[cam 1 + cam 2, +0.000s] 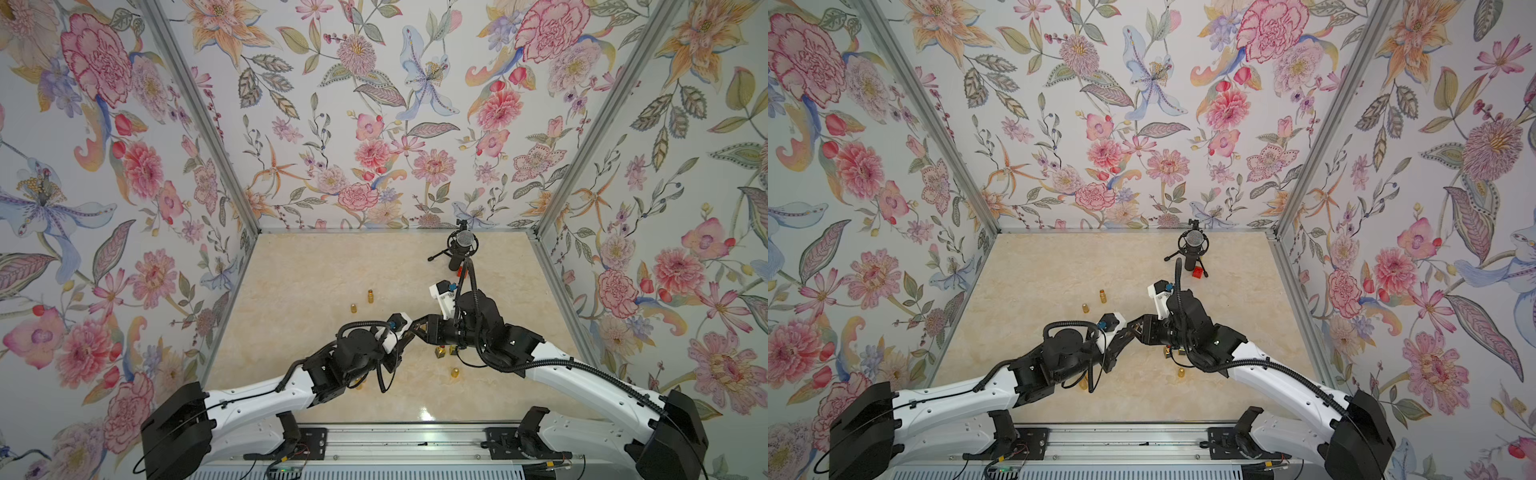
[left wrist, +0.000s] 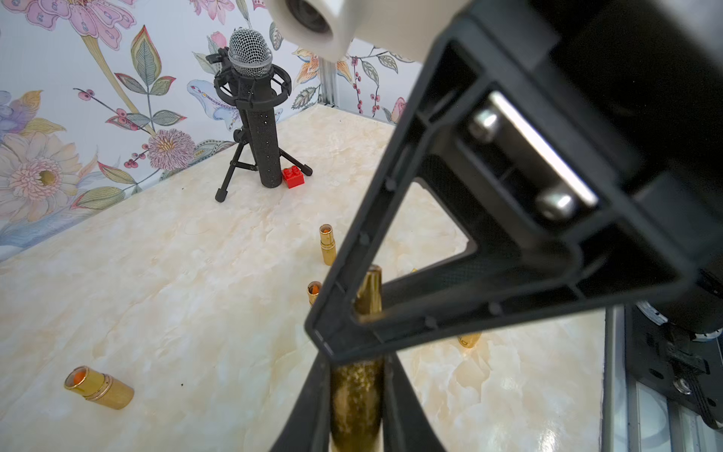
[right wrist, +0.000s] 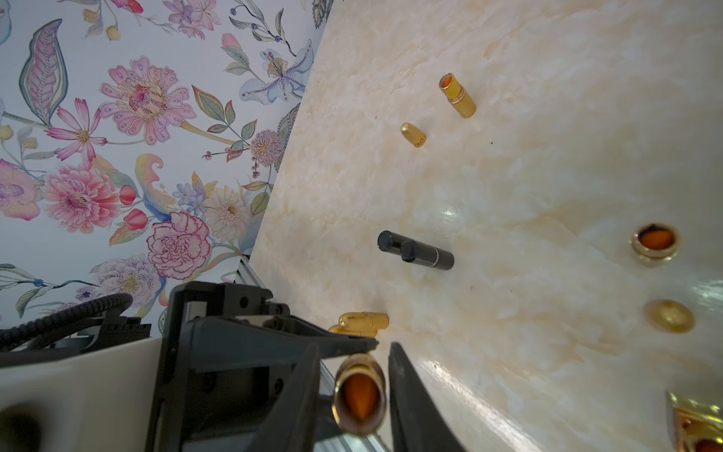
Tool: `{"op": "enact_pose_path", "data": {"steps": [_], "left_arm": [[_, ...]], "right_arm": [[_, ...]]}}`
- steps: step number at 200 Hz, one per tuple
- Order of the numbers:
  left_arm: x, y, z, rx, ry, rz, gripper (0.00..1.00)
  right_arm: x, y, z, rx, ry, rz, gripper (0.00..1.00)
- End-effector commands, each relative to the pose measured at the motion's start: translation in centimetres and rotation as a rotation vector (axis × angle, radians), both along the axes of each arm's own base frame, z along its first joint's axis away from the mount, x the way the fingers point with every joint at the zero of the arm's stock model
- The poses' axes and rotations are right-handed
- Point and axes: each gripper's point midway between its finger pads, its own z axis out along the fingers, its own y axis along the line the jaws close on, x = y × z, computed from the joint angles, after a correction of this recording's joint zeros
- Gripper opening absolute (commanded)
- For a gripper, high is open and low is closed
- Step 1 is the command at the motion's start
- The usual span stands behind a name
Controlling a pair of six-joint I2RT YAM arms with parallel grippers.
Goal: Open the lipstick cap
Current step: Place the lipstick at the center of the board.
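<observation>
Front of surface: small gold cap, upright, alone, right of centre.
Left fingers: narrow, clamped on the glittery lower body of the lipstick.
Lipstick: held in the air above the surface, where the two arms meet, right of centre.
Right fingers: narrow, flanking the lipstick's smooth upper end; contact cannot be told.
Middle of surface: open gold tube, upright; rounded gold piece near it, both left of the held lipstick.
Back of surface: microphone on a tripod, right of centre; red brick just beside its base.
</observation>
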Motion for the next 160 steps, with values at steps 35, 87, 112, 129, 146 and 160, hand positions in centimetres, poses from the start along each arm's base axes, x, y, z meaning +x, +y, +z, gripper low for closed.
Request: {"op": "enact_pose_path", "data": {"steps": [35,87,112,129,146,160], "left_arm": [[0.6,-0.2,0.8,-0.003,-0.013,0.006,0.08],[0.7,0.0,0.5,0.005,-0.008,0.019,0.13],[0.7,0.3,0.5,0.014,-0.005,0.029,0.49],[0.7,0.8,0.5,0.018,0.008,0.044,0.84],[0.4,1.6,0.1,0.023,0.028,0.059,0.99],[0.3,2.6,-0.3,0.027,0.051,0.095,0.99]], "right_arm": [[0.5,0.7,1.1,0.016,-0.045,0.002,0.22],[0.6,0.7,1.2,0.008,-0.061,-0.010,0.19],[1.0,0.0,1.3,-0.011,-0.091,-0.044,0.18],[1.4,-0.8,0.5,-0.077,-0.120,-0.073,0.18],[1.5,-1.6,-0.9,-0.181,-0.159,-0.096,0.18],[1.3,-1.9,-2.2,-0.273,-0.211,-0.093,0.18]]}}
